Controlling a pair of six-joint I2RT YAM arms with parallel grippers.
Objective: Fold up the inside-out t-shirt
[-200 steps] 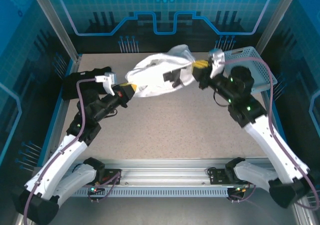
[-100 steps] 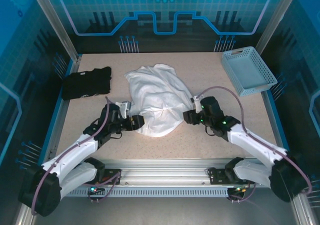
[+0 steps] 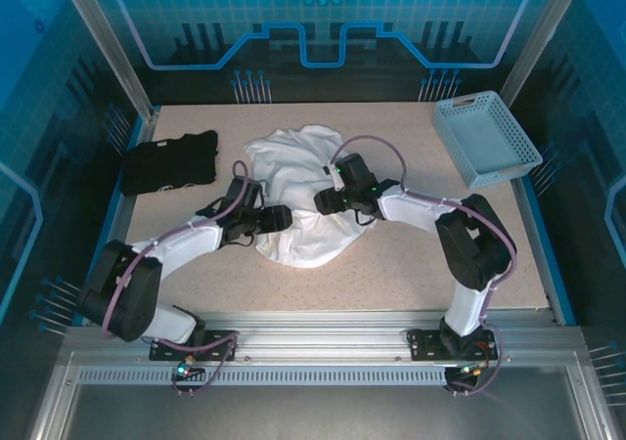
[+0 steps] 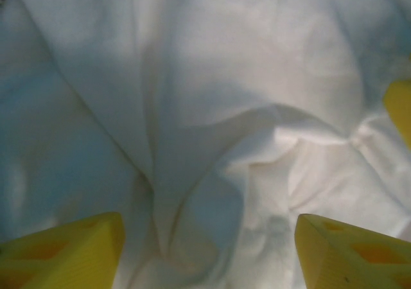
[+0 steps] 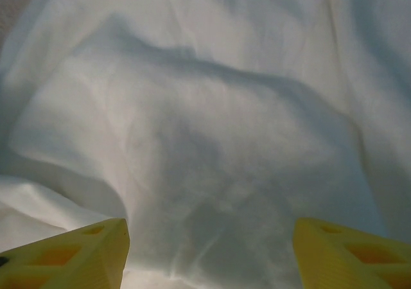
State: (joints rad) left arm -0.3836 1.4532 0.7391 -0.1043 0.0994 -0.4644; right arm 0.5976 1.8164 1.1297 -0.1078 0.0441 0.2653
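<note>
The white t-shirt (image 3: 291, 158) lies crumpled in a heap at the middle of the table. My left gripper (image 3: 282, 218) reaches in over its left side and my right gripper (image 3: 322, 203) over its right side, the two close together above the cloth. In the left wrist view the yellow fingers (image 4: 64, 250) stand wide apart with wrinkled white cloth (image 4: 212, 109) below, nothing pinched between them. The right gripper (image 5: 209, 257) is also open, its fingers (image 5: 353, 253) spread over a smooth swell of cloth (image 5: 212, 122). No label or patch shows.
A black folded garment (image 3: 168, 162) lies at the back left of the table. A light blue basket (image 3: 486, 139) stands at the back right. Bare tabletop (image 3: 391, 264) stretches in front of the shirt and to its right.
A second ago both grippers held the shirt up at the back. It then dropped onto the table, and both grippers have moved inward over its middle, open.
</note>
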